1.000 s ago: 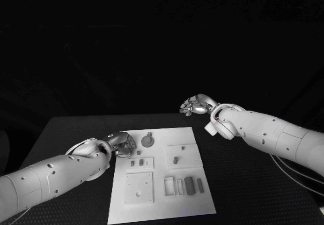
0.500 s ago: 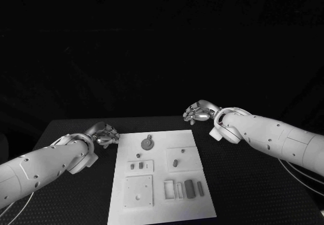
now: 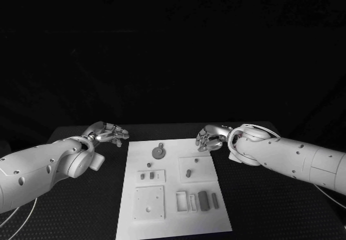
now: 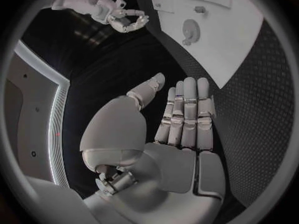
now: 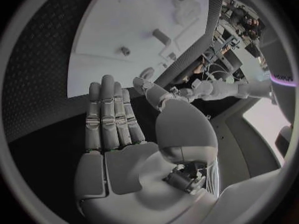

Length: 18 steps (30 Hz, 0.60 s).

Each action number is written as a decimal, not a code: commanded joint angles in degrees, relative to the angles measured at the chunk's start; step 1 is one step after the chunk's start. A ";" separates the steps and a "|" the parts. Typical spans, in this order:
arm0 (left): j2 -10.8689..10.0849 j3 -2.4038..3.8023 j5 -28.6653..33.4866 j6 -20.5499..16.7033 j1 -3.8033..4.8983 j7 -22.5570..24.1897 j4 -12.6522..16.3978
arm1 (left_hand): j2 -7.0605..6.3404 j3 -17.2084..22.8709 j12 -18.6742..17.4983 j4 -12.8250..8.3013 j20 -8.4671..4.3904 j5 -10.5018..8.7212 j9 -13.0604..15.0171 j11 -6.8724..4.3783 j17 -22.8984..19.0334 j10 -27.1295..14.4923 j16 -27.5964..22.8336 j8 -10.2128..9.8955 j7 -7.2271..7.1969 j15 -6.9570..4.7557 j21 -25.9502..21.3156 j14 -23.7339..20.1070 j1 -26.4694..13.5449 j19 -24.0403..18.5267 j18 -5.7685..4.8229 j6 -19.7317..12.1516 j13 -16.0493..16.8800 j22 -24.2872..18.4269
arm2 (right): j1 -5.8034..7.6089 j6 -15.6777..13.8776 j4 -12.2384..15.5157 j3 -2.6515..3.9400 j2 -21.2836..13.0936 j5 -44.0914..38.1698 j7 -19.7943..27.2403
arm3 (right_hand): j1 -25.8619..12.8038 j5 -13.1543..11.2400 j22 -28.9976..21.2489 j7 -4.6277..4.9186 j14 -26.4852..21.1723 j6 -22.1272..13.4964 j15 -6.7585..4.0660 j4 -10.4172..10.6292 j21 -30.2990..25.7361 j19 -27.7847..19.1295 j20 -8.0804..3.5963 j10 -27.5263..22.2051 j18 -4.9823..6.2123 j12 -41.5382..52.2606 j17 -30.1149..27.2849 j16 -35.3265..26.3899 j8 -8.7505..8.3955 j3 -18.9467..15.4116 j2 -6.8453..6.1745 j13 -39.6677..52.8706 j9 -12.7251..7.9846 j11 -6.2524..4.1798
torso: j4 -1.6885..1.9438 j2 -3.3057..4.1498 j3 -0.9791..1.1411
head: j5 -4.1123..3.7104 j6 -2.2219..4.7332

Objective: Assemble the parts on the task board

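I see my left hand (image 3: 108, 134) over the bare black table (image 3: 86, 200), just off the far left corner of the task board (image 3: 173, 220). In the left wrist view its fingers (image 4: 187, 117) lie partly curled and side by side with the thumb apart — part open, holding nothing, touching nothing. My right hand (image 3: 210, 137) hangs at the board's far right corner; the right wrist view shows its fingers (image 5: 109, 114) partly curled and the palm bare, so it too is part open and holds nothing.

The board lies in the middle of the table, long side running away from me. Near its far edge sits a round disc part (image 3: 157, 151), with a small peg (image 3: 148, 165) just nearer. A raised square plate (image 3: 196, 169) toward the right edge carries a short upright part (image 3: 187, 173). At the left edge, a small block with two dark pegs and one empty slot, then a larger square plate (image 3: 148, 203). Near the right edge toward me, narrow frames (image 3: 186, 201) stand beside two dark bars (image 3: 207, 199).

Against a second ago, the left hand has pulled off the board — it was over the area by the disc part and slotted block — out to the far left corner. The right hand has come in from beyond the board's far edge to its far right corner. The parts lie as they did.
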 commanded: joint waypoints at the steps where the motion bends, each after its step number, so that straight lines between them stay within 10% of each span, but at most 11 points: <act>1: -0.04 0.02 6.37 3.27 0.12 2.67 0.84 | -0.13 -0.38 -0.49 -0.20 0.95 -0.11 0.00 0.70 -1.05 -1.10 -3.41 0.01 -0.13 1.35 -2.46 -2.40 -0.66 -2.60 -0.55 -0.65 -0.48 -1.39 | -0.54 -2.14 1.20 -0.47 0.05 -12.67 -3.94 | 0.16 0.28 -0.06 -0.10 0.62 0.66 0.00 -0.05 0.06 0.72 -0.09 0.06 0.80 -0.77 0.17 0.23 0.18 -0.31 -1.12 -0.18 -0.06 0.06 | 0.07 0.00 -0.10 | 0.01 -0.21; 4: -0.02 0.01 6.46 3.31 0.12 3.07 1.33 | -0.13 -0.69 -0.35 -0.48 3.39 -0.15 0.04 1.61 -2.00 -3.85 -9.03 -0.05 0.05 3.88 -6.24 -5.25 -0.73 -6.13 -0.63 -1.62 -1.86 -3.63 | -0.98 -2.54 2.26 -0.86 -0.02 -15.80 -5.12 | 0.50 0.27 -0.01 -0.25 1.04 0.85 -0.02 -0.06 0.08 1.28 -0.32 0.10 0.80 -1.55 0.45 0.40 0.19 -0.22 -1.84 -0.29 -0.14 0.13 | 0.10 0.05 -0.09 | 0.02 -0.20; 18: 0.34 0.01 6.93 3.03 0.12 3.42 1.17 | 0.02 -1.19 -0.30 -0.38 3.80 -0.25 0.15 1.83 -1.40 -4.02 -10.78 0.22 0.35 4.13 -6.98 -4.69 -0.66 -5.96 -0.34 -1.63 -2.42 -4.13 | -2.09 -3.60 4.04 -2.36 0.51 -21.30 -7.05 | 0.72 0.29 0.09 -0.47 1.66 1.46 -0.17 0.10 0.11 2.11 -0.62 0.61 0.80 -2.45 0.86 0.66 0.30 -0.08 -2.59 -0.29 -0.29 0.03 | 0.10 0.08 -0.03 | 1.13 -0.67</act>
